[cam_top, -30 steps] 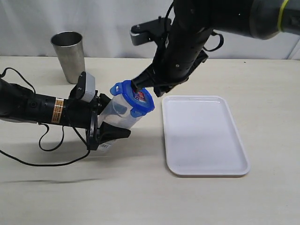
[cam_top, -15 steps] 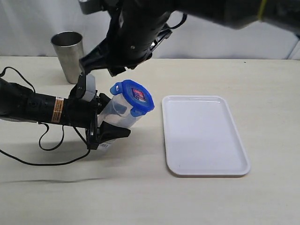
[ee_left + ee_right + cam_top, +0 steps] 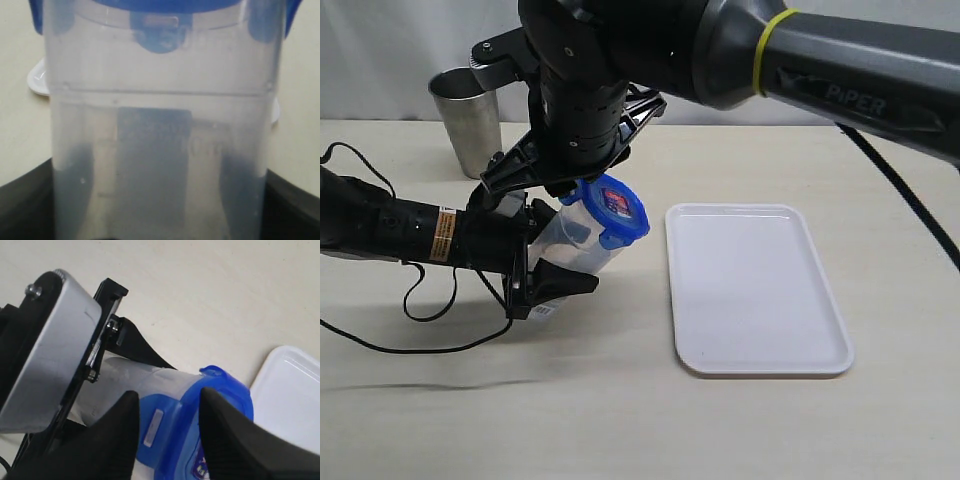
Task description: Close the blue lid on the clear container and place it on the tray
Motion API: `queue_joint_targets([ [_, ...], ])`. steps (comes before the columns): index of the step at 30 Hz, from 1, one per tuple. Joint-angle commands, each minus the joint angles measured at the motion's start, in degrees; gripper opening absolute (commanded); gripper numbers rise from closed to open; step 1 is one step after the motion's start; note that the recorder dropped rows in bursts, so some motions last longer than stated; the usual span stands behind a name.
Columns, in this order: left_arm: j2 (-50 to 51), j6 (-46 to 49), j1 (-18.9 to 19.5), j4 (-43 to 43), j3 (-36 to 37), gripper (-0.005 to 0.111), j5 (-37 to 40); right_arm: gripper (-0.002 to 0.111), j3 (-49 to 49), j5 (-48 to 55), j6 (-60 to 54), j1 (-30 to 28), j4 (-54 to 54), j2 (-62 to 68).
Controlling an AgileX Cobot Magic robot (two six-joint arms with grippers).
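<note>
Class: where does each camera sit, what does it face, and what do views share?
Exterior view: off-robot, facing the table; both arms show.
Left wrist view: on its wrist, facing the tall clear plastic container; left claw shows.
Right wrist view: above the rounded-square blue plastic lid; right claw shows.
All share that lid.

Your L gripper [image 3: 552, 255] lies low, near-horizontal, clamped on clear container [image 3: 572, 238]. R gripper [image 3: 169, 405] reaches across from above, jaws apart.
</note>
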Motion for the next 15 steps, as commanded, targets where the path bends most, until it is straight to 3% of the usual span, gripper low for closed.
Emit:
queue_joint_targets([
  [1, -0.4, -0.2, -0.1, -0.6, -0.2, 0.0, -0.5, 0.038, 0.1, 4.6, 0.0, 0.0, 0.0, 1.7],
  [15, -0.4, -0.2, -0.1, -1.7, -0.2, 0.0, -0.9, 0.038, 0.1, 8.5, -1.1, 0.0, -0.2, 5.1],
])
